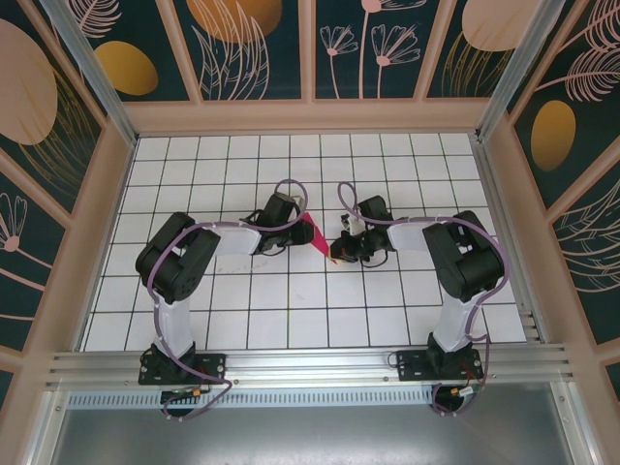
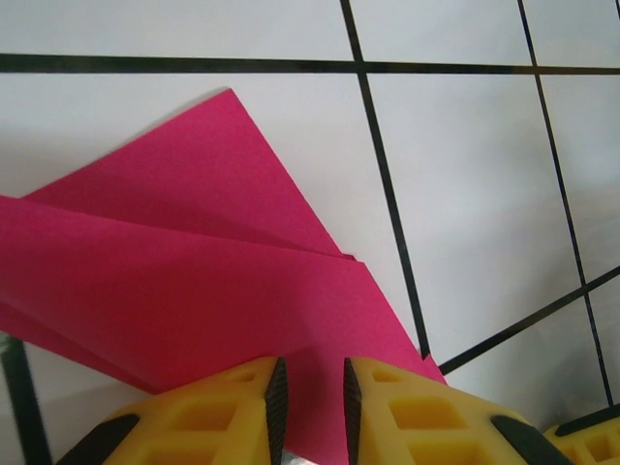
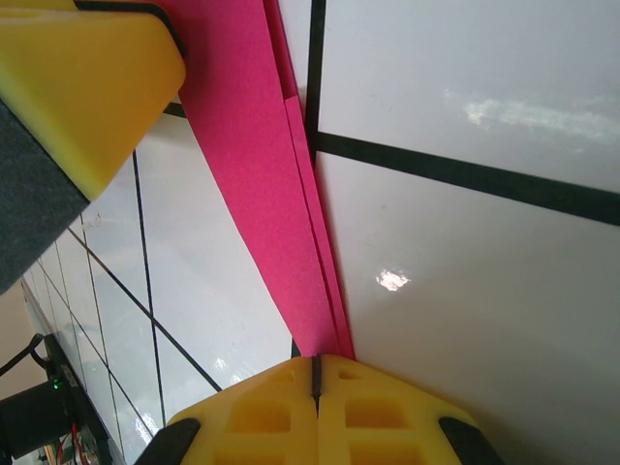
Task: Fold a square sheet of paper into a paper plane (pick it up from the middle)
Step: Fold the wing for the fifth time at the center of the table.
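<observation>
The paper plane (image 1: 316, 235), a narrow magenta-pink shape with layered folds, is being held just above the centre of the top view, slanting from upper left to lower right between the two grippers. Its upper end is under the partly open left gripper (image 1: 302, 223). In the left wrist view the yellow fingers (image 2: 223, 407) are being shown at the bottom edge, drawn close together, with pink paper filling the narrow gap between the dark pads and the folded layers being spread toward the upper left of that frame. Its lower tip is being clamped by the right gripper (image 1: 339, 254). In the right wrist view the jaws are being pressed fully together at bottom centre, and the paper is being seen as a thin layered strip running from that seam up toward the top of the frame. Beneath the paper, the white tiled table (image 1: 291, 300) with its black grid lines is being spanned by the left arm (image 1: 174, 262) and the right arm (image 1: 465, 257), and it is being enclosed by dark floral wall panels (image 1: 252, 39).
</observation>
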You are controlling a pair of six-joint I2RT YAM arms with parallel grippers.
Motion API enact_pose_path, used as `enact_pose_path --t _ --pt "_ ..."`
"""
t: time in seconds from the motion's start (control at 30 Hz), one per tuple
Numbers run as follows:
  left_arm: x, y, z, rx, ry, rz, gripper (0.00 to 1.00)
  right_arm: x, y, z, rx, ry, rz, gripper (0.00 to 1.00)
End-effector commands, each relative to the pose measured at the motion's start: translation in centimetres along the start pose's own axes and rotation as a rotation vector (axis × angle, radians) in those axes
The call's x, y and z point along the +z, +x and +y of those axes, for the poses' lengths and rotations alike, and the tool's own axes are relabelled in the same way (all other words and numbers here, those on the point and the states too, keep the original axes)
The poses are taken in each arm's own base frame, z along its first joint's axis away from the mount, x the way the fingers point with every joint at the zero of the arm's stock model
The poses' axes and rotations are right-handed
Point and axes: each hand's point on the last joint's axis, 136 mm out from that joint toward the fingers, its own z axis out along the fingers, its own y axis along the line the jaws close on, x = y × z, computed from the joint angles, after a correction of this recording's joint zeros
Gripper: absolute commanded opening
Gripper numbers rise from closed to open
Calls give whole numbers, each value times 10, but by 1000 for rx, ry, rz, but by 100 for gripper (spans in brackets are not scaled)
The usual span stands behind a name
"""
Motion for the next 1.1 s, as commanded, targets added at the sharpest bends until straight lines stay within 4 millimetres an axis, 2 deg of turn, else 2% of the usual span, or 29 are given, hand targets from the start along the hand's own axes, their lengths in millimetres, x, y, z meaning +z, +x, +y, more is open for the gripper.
enact_pose_path --t 0.0,0.03,0.07,0.13,0.37,0.63,0.8,0.93,1.07 --pt "3 -3 39 -25 -84 -16 26 7 32 -48 80 159 75 3" --pt "3 -5 41 -36 -82 -19 27 6 34 -50 82 161 78 4" --pt "3 4 50 -53 -87 1 27 6 36 -51 84 162 83 3" --pt "0 5 57 -79 -85 -4 27 5 40 -54 95 163 87 3" --pt "-3 0 81 -150 -109 -16 30 5 55 -67 134 176 105 3" --pt "-9 -11 101 -222 -118 -51 34 4 54 -69 138 186 100 3" --pt "-15 -32 93 -206 -104 -84 35 4 51 -67 134 179 94 3" --pt "-30 -48 88 -193 -122 -132 38 4 53 -66 138 173 102 3" --pt "-46 -55 81 -205 -112 -175 39 4 54 -67 142 172 105 3"
